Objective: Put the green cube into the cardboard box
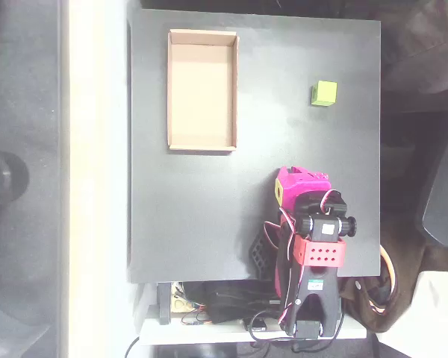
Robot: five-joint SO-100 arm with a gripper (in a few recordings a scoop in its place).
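We see the green cube [324, 93] near the worktop's [194, 224] right edge, toward the far right corner, straight beyond our gripper [302, 181]. Cardboard box [201, 147] sits far-left, empty. Can't tell the fingers' state.

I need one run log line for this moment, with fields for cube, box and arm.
cube: green cube on table, right of box | box: cardboard box holds nothing | arm: gripper apart from cube, fingers state unclear | phase: not yet grasped

bare dark table [209, 216] lies between green cube [324, 93] and cardboard box [202, 89].
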